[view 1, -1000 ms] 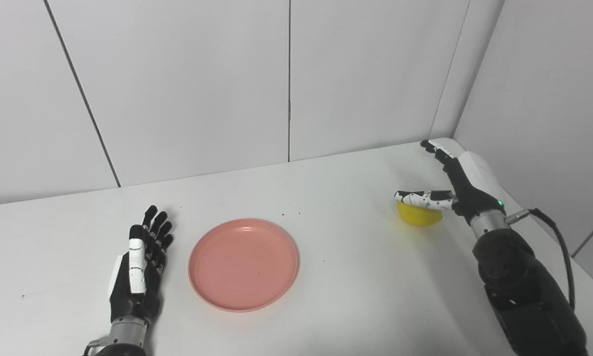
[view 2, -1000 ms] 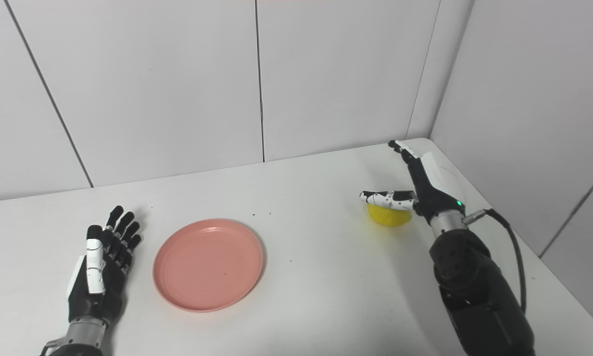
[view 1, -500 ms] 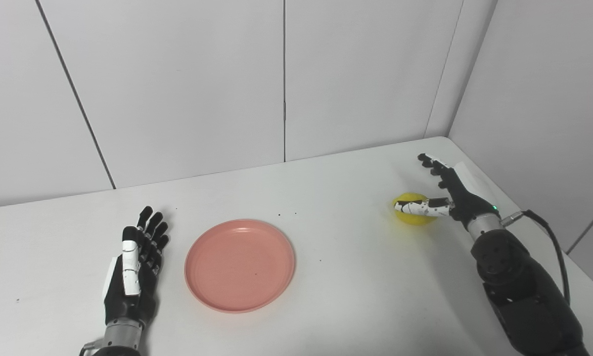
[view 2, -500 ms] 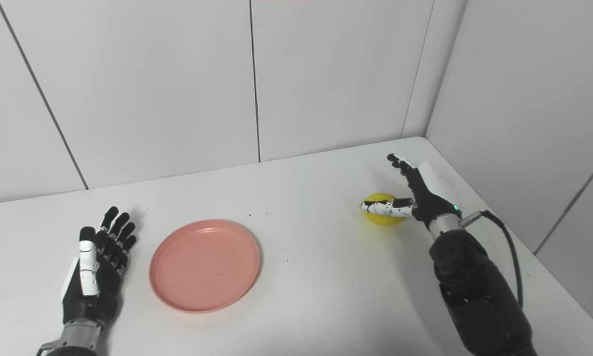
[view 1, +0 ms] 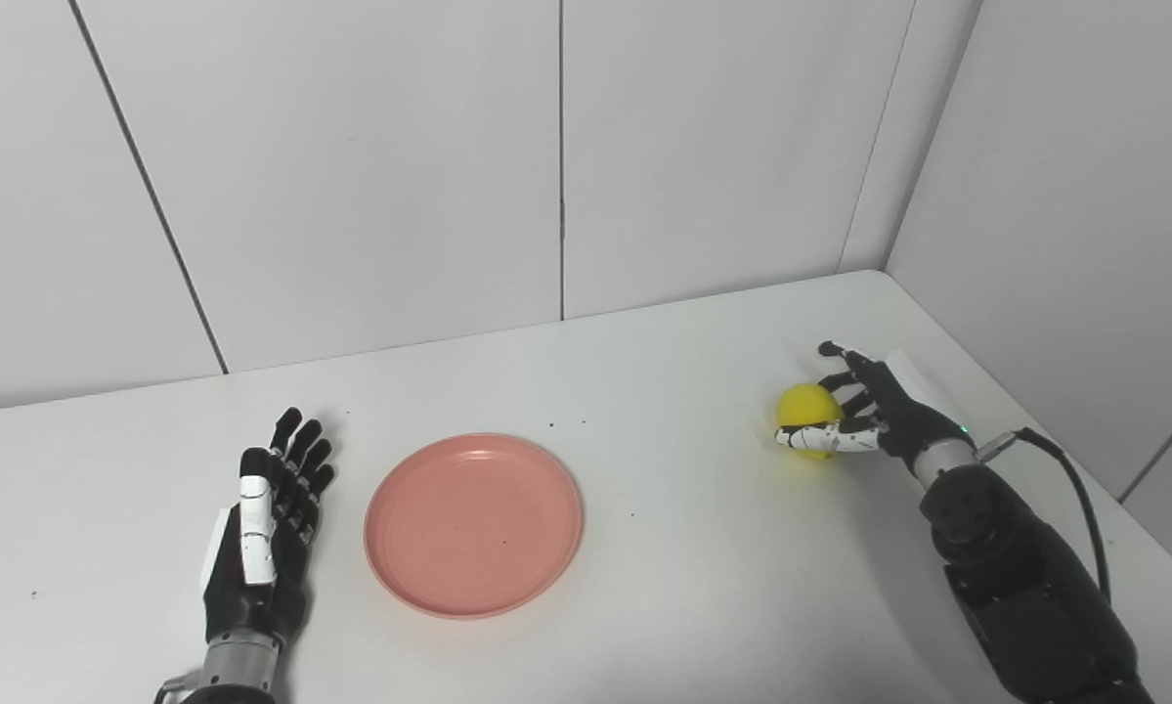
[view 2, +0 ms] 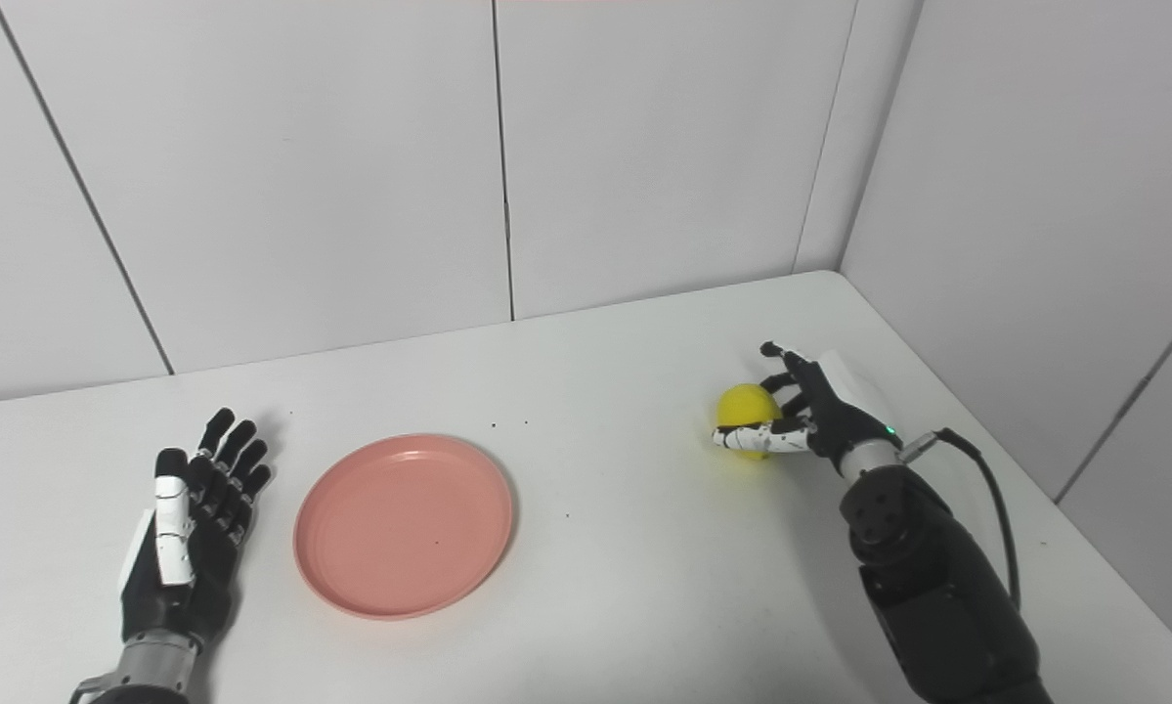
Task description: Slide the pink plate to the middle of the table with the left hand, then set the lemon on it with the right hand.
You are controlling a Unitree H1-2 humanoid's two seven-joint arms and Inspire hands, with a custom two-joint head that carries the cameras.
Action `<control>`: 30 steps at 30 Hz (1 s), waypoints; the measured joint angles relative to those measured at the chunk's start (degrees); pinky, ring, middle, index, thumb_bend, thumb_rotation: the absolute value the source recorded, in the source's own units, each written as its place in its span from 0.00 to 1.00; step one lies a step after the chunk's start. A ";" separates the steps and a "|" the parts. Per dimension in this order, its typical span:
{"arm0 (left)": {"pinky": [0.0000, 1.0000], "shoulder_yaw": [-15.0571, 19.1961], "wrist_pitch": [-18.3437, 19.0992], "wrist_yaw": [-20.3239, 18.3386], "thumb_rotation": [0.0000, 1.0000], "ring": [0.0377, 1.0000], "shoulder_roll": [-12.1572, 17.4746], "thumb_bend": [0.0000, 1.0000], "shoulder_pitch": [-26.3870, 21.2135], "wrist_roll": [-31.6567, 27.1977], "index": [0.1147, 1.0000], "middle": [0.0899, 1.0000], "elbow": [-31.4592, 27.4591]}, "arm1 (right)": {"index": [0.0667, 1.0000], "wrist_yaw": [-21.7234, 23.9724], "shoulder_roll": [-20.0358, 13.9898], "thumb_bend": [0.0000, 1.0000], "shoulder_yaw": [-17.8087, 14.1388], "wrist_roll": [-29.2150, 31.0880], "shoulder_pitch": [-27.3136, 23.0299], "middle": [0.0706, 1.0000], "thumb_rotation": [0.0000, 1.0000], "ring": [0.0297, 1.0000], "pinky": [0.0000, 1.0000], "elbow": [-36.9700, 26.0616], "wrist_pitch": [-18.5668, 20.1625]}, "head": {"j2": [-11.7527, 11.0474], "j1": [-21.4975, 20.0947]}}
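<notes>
The pink plate (view 1: 473, 523) lies flat on the white table (view 1: 703, 548), left of the middle. My left hand (view 1: 263, 528) rests open beside the plate's left rim, fingers spread, a small gap between them. The yellow lemon (view 1: 806, 406) sits on the table at the right. My right hand (view 1: 874, 411) is low around it and open: the thumb lies across the lemon's near side, and the fingers curl behind it, still apart. The lemon's right side is hidden by the hand.
White wall panels close off the back of the table, and a side wall runs along its right edge near the right arm. A black cable (view 1: 1064, 469) loops from the right wrist. A few dark specks dot the table.
My right hand has come down and back around the lemon, and its fingers have begun to curl behind it. The camera shifted a little. The left hand and the plate stayed put.
</notes>
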 measured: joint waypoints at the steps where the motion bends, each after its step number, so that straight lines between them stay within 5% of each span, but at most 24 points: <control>1: 0.98 0.00 0.00 0.00 1.00 0.96 0.02 0.70 0.01 0.00 0.94 0.96 -0.03 | 0.86 0.02 -0.09 0.98 0.15 -0.05 -0.27 0.84 0.36 0.76 0.59 0.34 0.00 | 0.00 0.00; 3: 0.99 0.00 0.03 -0.02 1.00 0.97 0.05 0.70 0.01 -0.01 0.94 0.96 -0.05 | 0.86 0.03 -0.29 0.96 0.61 -0.28 -0.71 0.81 0.35 0.73 0.54 0.76 0.07 | 0.18 -0.09; 6: 0.99 0.05 0.11 -0.09 1.00 0.97 0.16 0.70 0.02 -0.07 0.94 0.96 -0.06 | 0.85 0.01 -0.37 0.95 1.19 -0.66 -1.33 0.84 0.34 0.80 0.69 1.42 0.32 | 0.26 -0.09; 9: 0.99 0.10 0.14 -0.11 1.00 0.97 0.15 0.70 0.02 -0.12 0.94 0.96 -0.06 | 0.84 -0.31 -0.68 0.92 2.10 -1.47 -2.17 0.84 0.29 0.81 0.72 2.54 0.32 | 0.26 0.00; 19: 0.98 0.05 0.15 -0.14 1.00 0.96 0.21 0.70 0.04 -0.07 0.95 0.96 -0.17 | 0.72 -4.47 -0.26 0.79 2.60 -0.81 -2.39 0.73 0.02 0.68 0.60 5.01 -2.43 | 0.35 0.35; 30: 0.98 0.06 0.21 -0.14 1.00 0.96 0.28 0.69 0.13 -0.06 0.95 0.96 -0.31 | 0.71 -5.10 -0.24 0.82 3.23 -1.20 -1.97 0.72 0.08 0.67 0.58 4.31 -2.43 | 0.62 0.44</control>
